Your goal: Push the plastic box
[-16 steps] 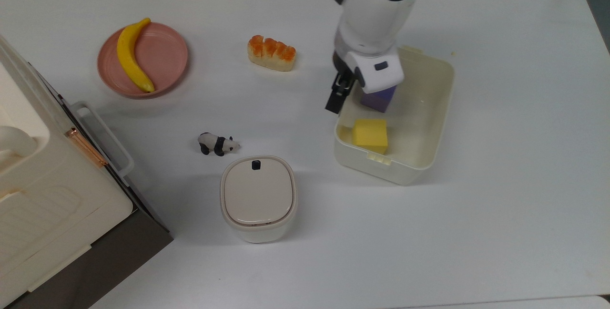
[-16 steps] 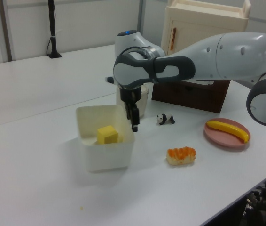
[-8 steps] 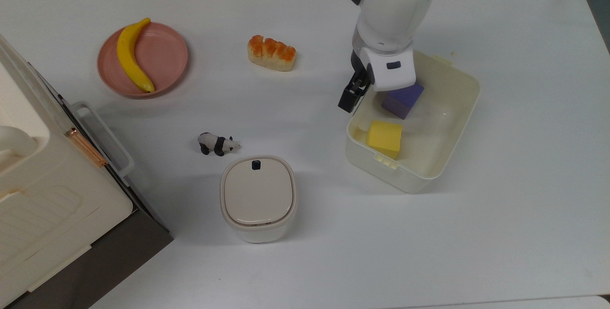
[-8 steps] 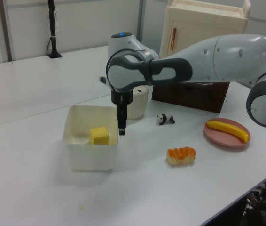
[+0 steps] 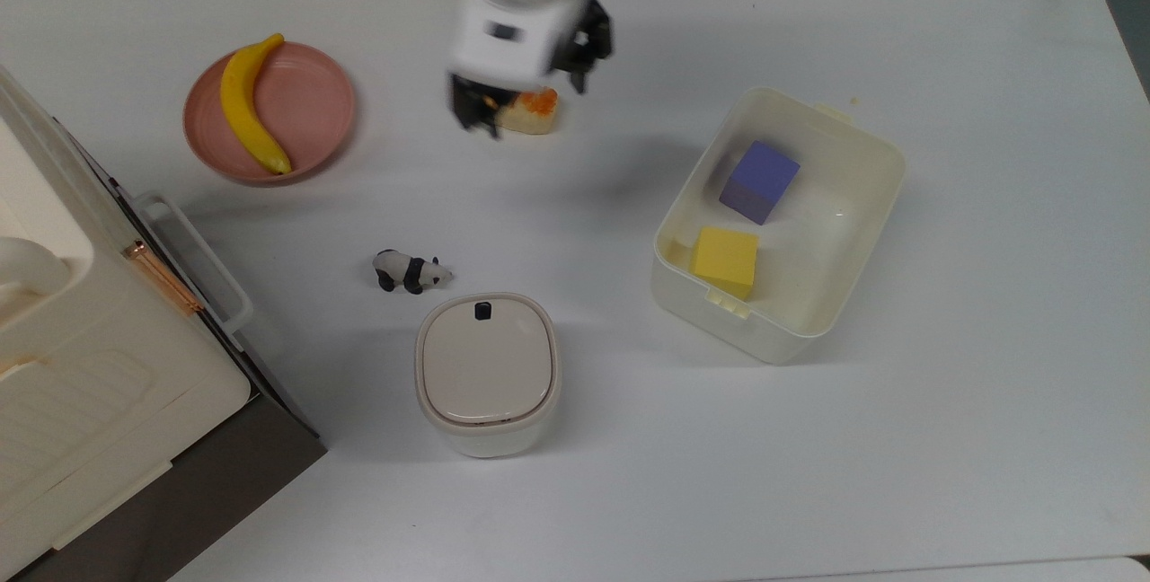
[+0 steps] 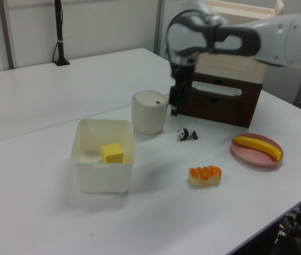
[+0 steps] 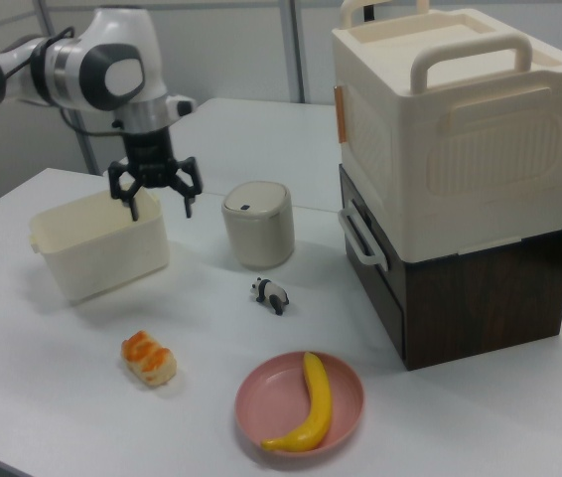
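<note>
The plastic box (image 5: 753, 337) is a cream-white tub on the top view's right half of the table, with a purple cube (image 5: 759, 180) and a yellow cube (image 5: 725, 260) inside. It also shows as the plastic box (image 6: 102, 172) and the plastic box (image 7: 102, 253). My gripper (image 5: 530, 79) hangs well above the table over the bread, far to the top view's left of the box and touching nothing. In the right view the gripper (image 7: 159, 201) is open, its fingers spread wide with nothing between them. In the left view the gripper (image 6: 174, 103) hovers to the right of the canister.
A beige-topped canister (image 5: 486, 373) and a toy panda (image 5: 411, 271) sit near the middle. A bread piece (image 5: 536, 109) lies partly under the gripper. A pink plate (image 5: 310, 106) with a banana (image 5: 247, 106) is at the top view's left, beside the big cream case (image 5: 81, 384).
The box slid toward the top view's right, then stopped. The gripper left the box's rim, rose and swung to the top view's left over the bread, and now stands open.
</note>
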Available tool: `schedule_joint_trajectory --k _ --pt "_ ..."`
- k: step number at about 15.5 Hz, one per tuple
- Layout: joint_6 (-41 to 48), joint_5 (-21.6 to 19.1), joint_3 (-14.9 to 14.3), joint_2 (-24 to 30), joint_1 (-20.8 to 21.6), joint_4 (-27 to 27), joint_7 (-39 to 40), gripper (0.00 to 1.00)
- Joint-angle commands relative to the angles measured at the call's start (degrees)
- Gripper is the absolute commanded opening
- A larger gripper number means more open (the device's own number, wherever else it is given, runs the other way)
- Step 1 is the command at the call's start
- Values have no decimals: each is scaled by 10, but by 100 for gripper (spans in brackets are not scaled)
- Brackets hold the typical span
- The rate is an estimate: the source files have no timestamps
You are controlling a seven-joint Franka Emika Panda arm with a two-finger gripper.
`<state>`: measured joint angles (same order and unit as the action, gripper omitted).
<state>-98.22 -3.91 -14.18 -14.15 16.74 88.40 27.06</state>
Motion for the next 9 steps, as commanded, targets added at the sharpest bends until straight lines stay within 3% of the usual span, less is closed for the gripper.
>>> schedule_joint_trajectory --k 1,3,5,9 --pt "15 7 6 48 -49 17 -123 100" --pt "15 24 20 53 -82 17 -202 100" --pt "15 47 61 55 -127 16 -266 100" --pt "13 69 98 72 -162 12 -367 100"
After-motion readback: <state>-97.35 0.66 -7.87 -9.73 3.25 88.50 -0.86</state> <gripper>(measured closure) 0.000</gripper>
